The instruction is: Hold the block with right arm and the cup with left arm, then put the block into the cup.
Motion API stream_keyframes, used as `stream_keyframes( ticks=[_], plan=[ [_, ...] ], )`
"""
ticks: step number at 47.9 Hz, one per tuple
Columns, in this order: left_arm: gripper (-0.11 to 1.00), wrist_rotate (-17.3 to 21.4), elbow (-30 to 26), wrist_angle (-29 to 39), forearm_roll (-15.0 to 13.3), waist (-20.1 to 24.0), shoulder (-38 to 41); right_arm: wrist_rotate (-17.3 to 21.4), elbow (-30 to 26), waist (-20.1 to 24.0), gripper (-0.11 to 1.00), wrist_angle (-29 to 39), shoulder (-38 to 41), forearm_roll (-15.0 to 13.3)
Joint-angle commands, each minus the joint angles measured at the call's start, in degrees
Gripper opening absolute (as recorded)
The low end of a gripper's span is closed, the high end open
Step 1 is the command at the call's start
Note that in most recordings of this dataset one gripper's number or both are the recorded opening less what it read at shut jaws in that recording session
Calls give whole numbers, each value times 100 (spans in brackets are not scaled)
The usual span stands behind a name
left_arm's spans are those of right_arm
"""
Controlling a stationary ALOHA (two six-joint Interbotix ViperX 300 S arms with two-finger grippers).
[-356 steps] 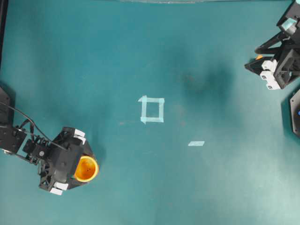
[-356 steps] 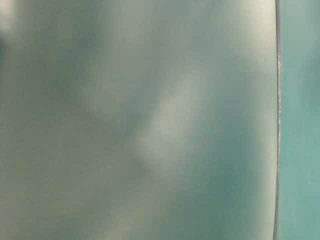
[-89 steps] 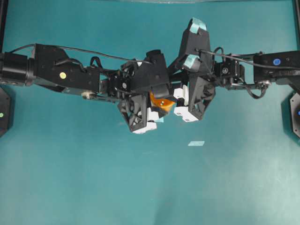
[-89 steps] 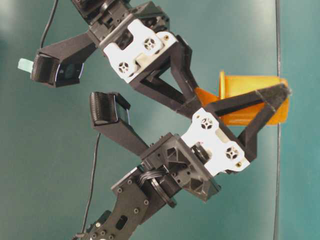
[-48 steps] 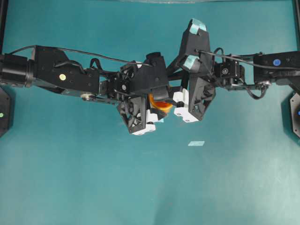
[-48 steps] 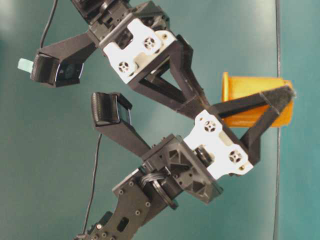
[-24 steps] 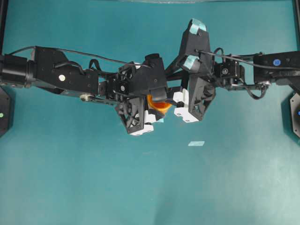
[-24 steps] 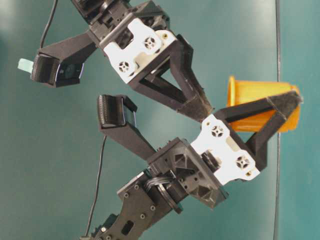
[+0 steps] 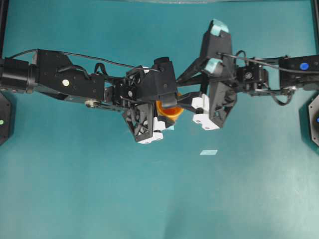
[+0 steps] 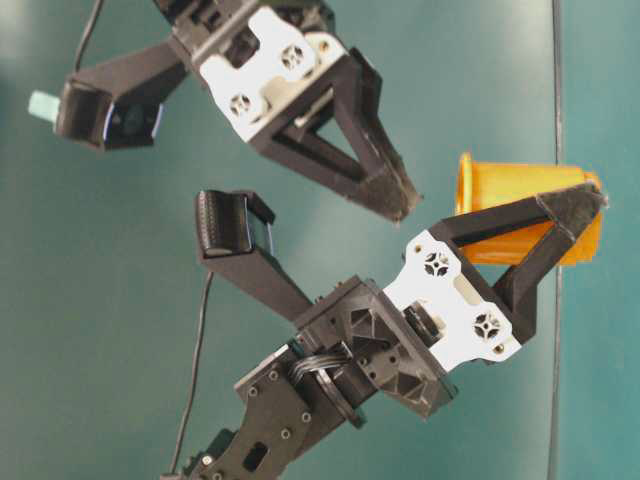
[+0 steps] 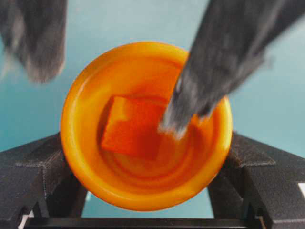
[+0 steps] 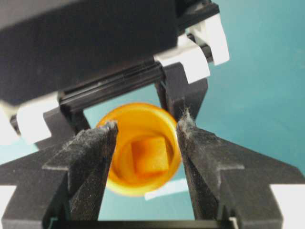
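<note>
Closest to you in the left wrist view, the cup (image 11: 145, 126) sits pinched between the 2 fingers (image 11: 33, 174) of the left pincer (image 11: 145, 191), one finger on each side of its wall. The block (image 11: 131, 126) lies inside it, on the bottom, tilted against the inner wall. You have 1 blurred finger of the right pincer (image 12: 145, 138) crossing above the cup's rim on the right and another off to the upper left, outside the rim.

From the right wrist view, the right pincer is spread and holds nothing; the block shows in the gap between its 2 fingertips (image 12: 102, 136), down in the cup, touching neither tip.

In the table-level view, the right pincer's tips (image 10: 395, 200) stand just beside the cup's flared rim, apart from it, with a clear strip of teal between.

From overhead, the left arm (image 9: 70, 82) and the right arm (image 9: 259, 77) meet above the middle of the desk (image 9: 159, 199), the cup showing only as an orange sliver between them. A short strip of pale tape (image 9: 208, 152) lies in front of them. The desk's near half and both front corners are open, and its far edge runs close behind the arms.
</note>
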Motion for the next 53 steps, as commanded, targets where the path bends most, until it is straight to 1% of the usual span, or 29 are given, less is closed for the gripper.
stream_keyframes(
  ticks=[1, 13, 30, 41, 53],
  plan=[
    [64, 18, -53, -35, 18, -9, -193, 0, 44, -26, 57, -26, -272, 0],
    [64, 18, -53, -35, 18, -9, -193, 0, 439, -53, 57, -9, -756, 0],
    [64, 18, -53, -35, 18, -9, -193, 0, 940, -246, 57, 439, -1573, 0],
    [64, 18, -53, -44, 18, -9, -193, 0, 1116, -272, 57, 721, -1978, 0],
    [64, 18, -53, -44, 18, -9, -193, 0, 1134, -272, 57, 721, -2013, 0]
  ],
)
